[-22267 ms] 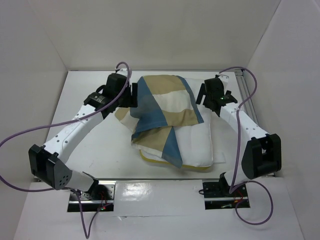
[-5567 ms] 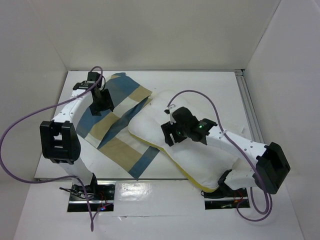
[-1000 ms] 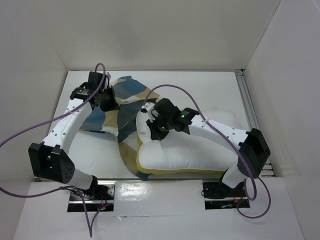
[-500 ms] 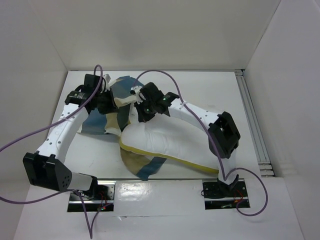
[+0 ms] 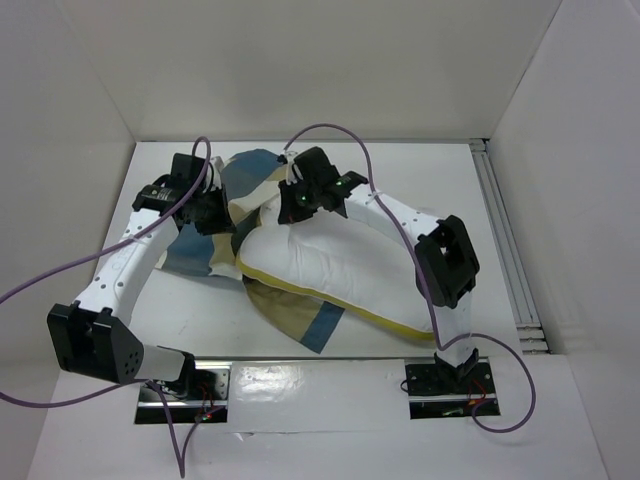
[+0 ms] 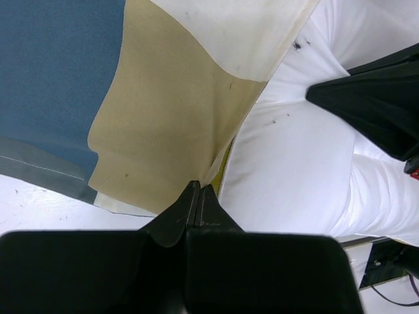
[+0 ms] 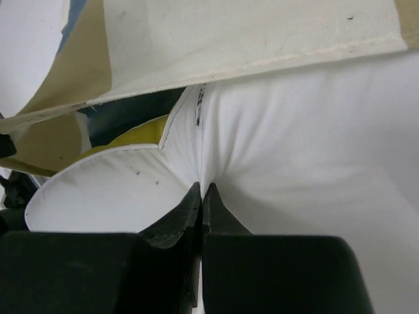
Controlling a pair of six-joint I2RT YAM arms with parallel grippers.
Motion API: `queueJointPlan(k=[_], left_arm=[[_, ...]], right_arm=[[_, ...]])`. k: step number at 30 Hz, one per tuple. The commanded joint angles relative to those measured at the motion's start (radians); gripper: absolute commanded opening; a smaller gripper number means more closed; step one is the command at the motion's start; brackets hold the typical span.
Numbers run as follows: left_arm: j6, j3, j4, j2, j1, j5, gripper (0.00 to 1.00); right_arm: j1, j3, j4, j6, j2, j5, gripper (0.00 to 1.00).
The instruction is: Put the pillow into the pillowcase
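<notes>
Lying across the middle of the desk (image 5: 450, 190), the pillow (image 5: 335, 275) is seen with its yellow band along the near side. The pillowcase (image 5: 300, 320) is bunched at the left, and part of it is trapped under the pillow. The left jaws are clenched on the tan edge of the pillowcase, just beside the pillow. The right jaws are clenched on a fold of white pillow cloth near its far left corner, under the pillowcase edge.

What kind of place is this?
Probably a robotics lab test cell: plain white walls box in a white table, a left arm and right arm are bolted at its near edge, handling a pillow and pillowcase.
</notes>
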Motion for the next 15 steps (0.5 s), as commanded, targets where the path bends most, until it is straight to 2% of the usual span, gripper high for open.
queueJointPlan(k=[1,9,15], left_arm=[[0.04,0.002,-0.033,-0.029,0.007,-0.014,0.0],[0.058,-0.007,-0.063,-0.047,0.007,0.052,0.0],[0.067,-0.007,-0.072,-0.058,0.007,-0.009,0.0]], right_arm=[[-0.038,0.043,0.132,0.044,-0.012,-0.045,0.0],[-0.049,0.112,0.134,0.154,0.082,0.047,0.0],[-0.06,0.147,0.144,0.196,0.134,0.121,0.0]])
